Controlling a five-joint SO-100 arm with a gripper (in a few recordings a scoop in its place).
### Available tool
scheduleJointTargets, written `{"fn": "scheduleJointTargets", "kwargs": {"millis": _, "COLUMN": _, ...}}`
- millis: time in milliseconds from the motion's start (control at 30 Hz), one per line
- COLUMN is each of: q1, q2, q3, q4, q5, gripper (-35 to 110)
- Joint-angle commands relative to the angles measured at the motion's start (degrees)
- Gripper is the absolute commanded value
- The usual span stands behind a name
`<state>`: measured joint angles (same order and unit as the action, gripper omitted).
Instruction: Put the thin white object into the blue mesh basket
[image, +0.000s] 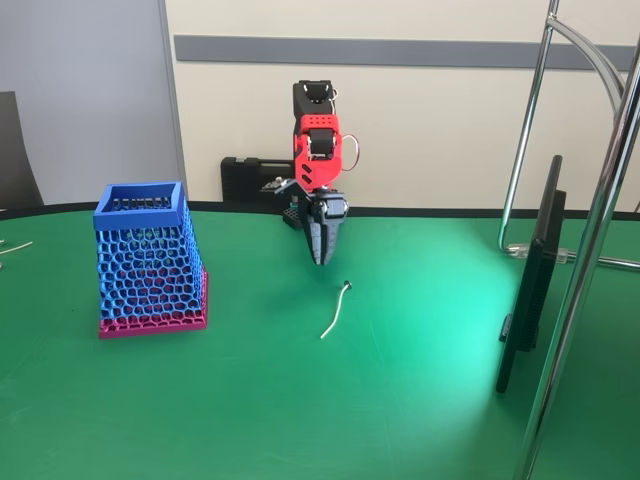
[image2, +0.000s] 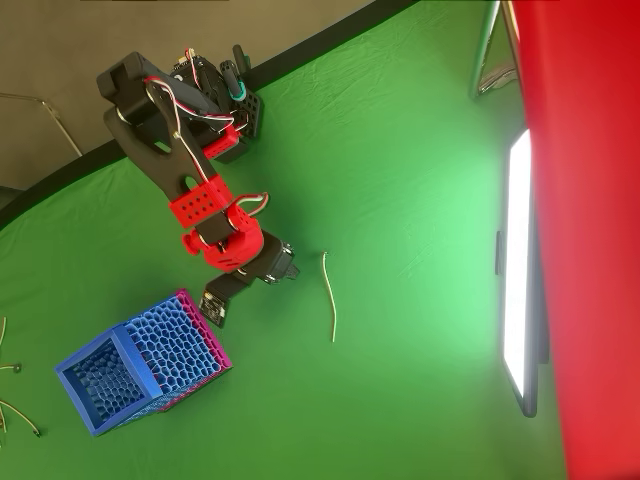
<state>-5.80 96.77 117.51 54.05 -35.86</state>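
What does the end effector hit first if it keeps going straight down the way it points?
Probably bare green tabletop. The end effector points down and hangs just short of the thin white object, seemingly to one side of it; depth is unclear.

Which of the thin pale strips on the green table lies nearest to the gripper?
The thin white object, lying alone just beside the gripper; the other pale wires lie at the table's edge beyond the blue mesh basket.

Both views bright, evenly lit, colours saturated. Fixed view: pale glare patch on green table (image: 440, 330) beside monitor (image: 530, 280), light spilling from screen side; soft faint shadows under basket (image: 150, 260) and arm. Overhead view: monitor screen (image2: 517, 260) blown out to pure white, detail lost; large red blurred shape (image2: 590, 200) at right edge, out of focus, close to lens. Table cloth evenly green, shadows weak. Mesh detail sharp in both.
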Motion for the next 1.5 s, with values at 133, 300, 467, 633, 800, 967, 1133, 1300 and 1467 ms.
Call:
{"fn": "scheduleJointTargets", "kwargs": {"millis": 133, "q1": -2.46, "q2": -7.38, "q3": -9.4, "q4": 8.09, "q5": -6.06, "gripper": 17}}
{"fn": "scheduleJointTargets", "kwargs": {"millis": 300, "q1": -4.22, "q2": -11.95, "q3": -12.74, "q4": 10.28, "q5": -8.79, "gripper": 17}}
{"fn": "scheduleJointTargets", "kwargs": {"millis": 467, "q1": -5.45, "q2": -16.0, "q3": -18.02, "q4": 11.87, "q5": -8.0, "gripper": 17}}
{"fn": "scheduleJointTargets", "kwargs": {"millis": 633, "q1": -6.15, "q2": -18.63, "q3": -21.18, "q4": 13.1, "q5": -8.53, "gripper": 17}}
{"fn": "scheduleJointTargets", "kwargs": {"millis": 800, "q1": -6.24, "q2": -20.48, "q3": -22.59, "q4": 13.36, "q5": -10.02, "gripper": 17}}
{"fn": "scheduleJointTargets", "kwargs": {"millis": 967, "q1": -6.42, "q2": -22.76, "q3": -23.99, "q4": 13.54, "q5": -10.46, "gripper": 17}}
{"fn": "scheduleJointTargets", "kwargs": {"millis": 1133, "q1": -6.86, "q2": -24.87, "q3": -24.61, "q4": 13.54, "q5": -10.81, "gripper": 17}}
{"fn": "scheduleJointTargets", "kwargs": {"millis": 1300, "q1": -7.56, "q2": -25.93, "q3": -25.58, "q4": 13.54, "q5": -10.63, "gripper": 17}}
{"fn": "scheduleJointTargets", "kwargs": {"millis": 1467, "q1": -8.17, "q2": -26.28, "q3": -26.63, "q4": 13.54, "q5": -10.11, "gripper": 17}}
